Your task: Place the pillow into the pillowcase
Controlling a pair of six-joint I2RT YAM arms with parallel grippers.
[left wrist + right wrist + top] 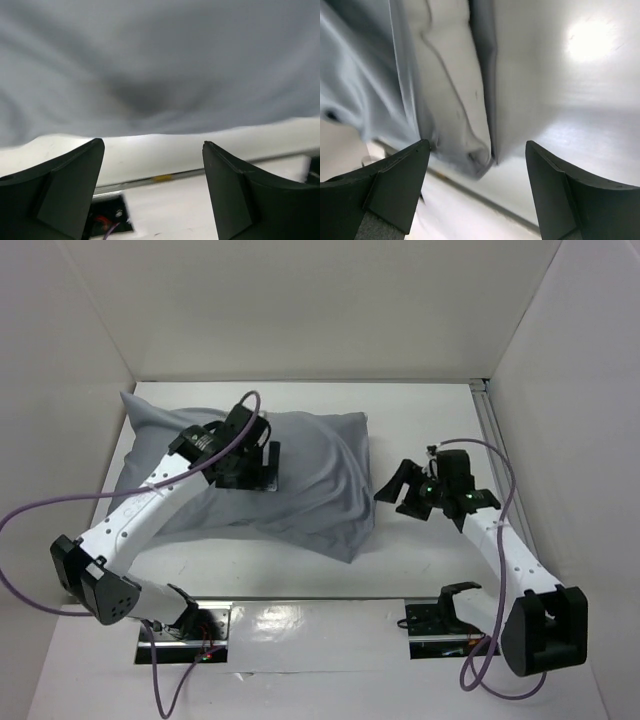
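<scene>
"Pillowcase (pixel 310 480), where is it?"
"It lies crumpled on the table (pixel 300 570). No pillow shows at its right end."
"And the grippers?"
"The left gripper (pixel 262 468) stands open over it. The right gripper (pixel 395 490) is open just beside that end."

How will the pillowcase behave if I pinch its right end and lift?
Probably floppy: the pillowcase is thin, creased and drapes loosely, so only the pinched part should rise. It looks empty and flat, so likely limp and light.
</scene>
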